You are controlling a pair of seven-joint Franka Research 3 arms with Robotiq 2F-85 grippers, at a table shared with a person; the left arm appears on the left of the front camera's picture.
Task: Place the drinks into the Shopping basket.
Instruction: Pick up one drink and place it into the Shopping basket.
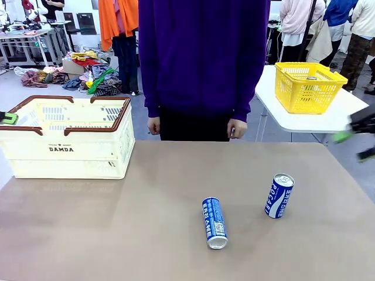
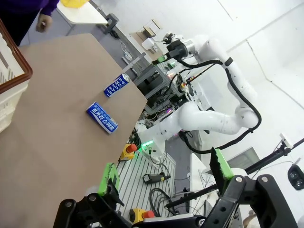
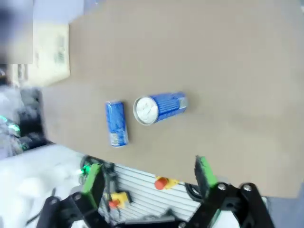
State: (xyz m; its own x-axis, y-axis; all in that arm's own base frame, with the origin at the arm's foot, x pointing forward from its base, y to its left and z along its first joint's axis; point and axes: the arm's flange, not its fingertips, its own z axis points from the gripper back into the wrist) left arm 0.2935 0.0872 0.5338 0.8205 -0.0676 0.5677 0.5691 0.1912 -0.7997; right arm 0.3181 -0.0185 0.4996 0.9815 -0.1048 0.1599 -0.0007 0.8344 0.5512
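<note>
Two blue drinks cans with white lettering are on the tan table. One lies on its side [image 1: 214, 222] near the front middle, the other stands upright [image 1: 279, 196] to its right. The cream Shopping basket [image 1: 70, 153] with a brown rim stands at the table's far left. My left gripper [image 1: 8, 118] hangs open at the picture's left edge beside the basket. In its own view it [image 2: 165, 171] is open and empty, far from both cans [image 2: 117, 85] [image 2: 102, 118]. My right gripper [image 1: 355, 146] is blurred at the right edge. In its own view it [image 3: 147, 174] is open above the table's near edge, with the cans [image 3: 116, 123] [image 3: 159, 108] beyond.
A person in a purple sweater [image 1: 202, 58] stands at the table's far edge with both hands hanging down. A yellow basket [image 1: 309, 86] sits on a white side table [image 1: 310, 120] at the back right. Bare tabletop [image 1: 117, 222] lies between the basket and the cans.
</note>
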